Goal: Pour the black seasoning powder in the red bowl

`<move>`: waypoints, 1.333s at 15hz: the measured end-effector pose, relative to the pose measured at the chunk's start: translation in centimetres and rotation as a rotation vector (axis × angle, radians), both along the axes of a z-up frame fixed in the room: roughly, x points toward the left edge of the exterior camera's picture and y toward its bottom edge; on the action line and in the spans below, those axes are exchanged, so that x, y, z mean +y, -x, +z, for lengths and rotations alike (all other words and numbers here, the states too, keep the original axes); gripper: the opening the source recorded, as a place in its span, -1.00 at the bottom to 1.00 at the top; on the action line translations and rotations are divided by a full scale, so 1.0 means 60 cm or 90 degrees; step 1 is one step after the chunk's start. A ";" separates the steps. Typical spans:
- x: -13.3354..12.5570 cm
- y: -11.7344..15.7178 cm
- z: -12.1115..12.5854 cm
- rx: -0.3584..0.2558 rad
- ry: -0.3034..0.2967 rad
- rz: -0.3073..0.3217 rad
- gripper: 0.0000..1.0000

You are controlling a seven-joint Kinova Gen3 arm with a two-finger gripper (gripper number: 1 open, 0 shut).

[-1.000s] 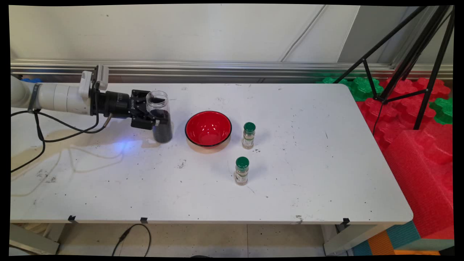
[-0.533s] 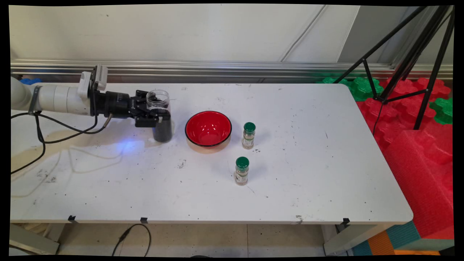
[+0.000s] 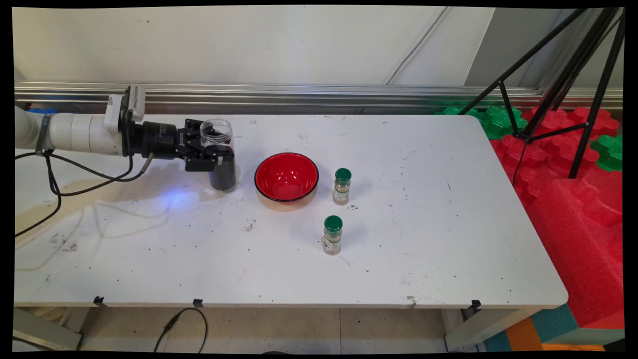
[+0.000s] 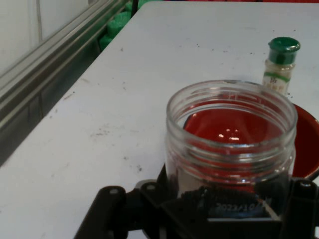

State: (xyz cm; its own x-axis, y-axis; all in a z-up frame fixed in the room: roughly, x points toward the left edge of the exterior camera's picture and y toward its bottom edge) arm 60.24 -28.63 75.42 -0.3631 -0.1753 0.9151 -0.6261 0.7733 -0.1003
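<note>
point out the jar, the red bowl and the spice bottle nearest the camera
jar point(image 3: 219, 154), main view, on its glass side
red bowl point(image 3: 286, 175), main view, on its inside
spice bottle point(image 3: 332, 235), main view, on its body below the green cap

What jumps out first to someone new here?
The black gripper shut on an open clear jar of dark grains, at the table's left. Just right of it sits a red bowl, with two green-capped spice bottles beyond and in front.

Bowl (red) perhaps half cut off.
</note>
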 end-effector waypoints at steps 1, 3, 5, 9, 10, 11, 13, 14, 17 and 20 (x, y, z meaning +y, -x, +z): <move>-0.001 0.002 0.004 -0.004 0.004 0.002 -1.00; -0.002 0.006 0.012 -0.008 0.010 0.004 -1.00; -0.004 0.012 0.021 -0.010 0.017 0.007 -1.00; -0.014 0.027 0.048 -0.012 0.034 0.017 -1.00; -0.017 0.029 0.055 -0.013 0.039 0.019 -1.00; -0.020 0.033 0.061 -0.014 0.043 0.021 -1.00; -0.028 0.039 0.076 -0.017 0.053 0.026 -1.00; -0.033 0.042 0.082 -0.018 0.058 0.028 -1.00; -0.048 0.052 0.103 -0.024 0.074 0.035 -1.00; -0.065 0.062 0.120 -0.035 0.089 0.036 -1.00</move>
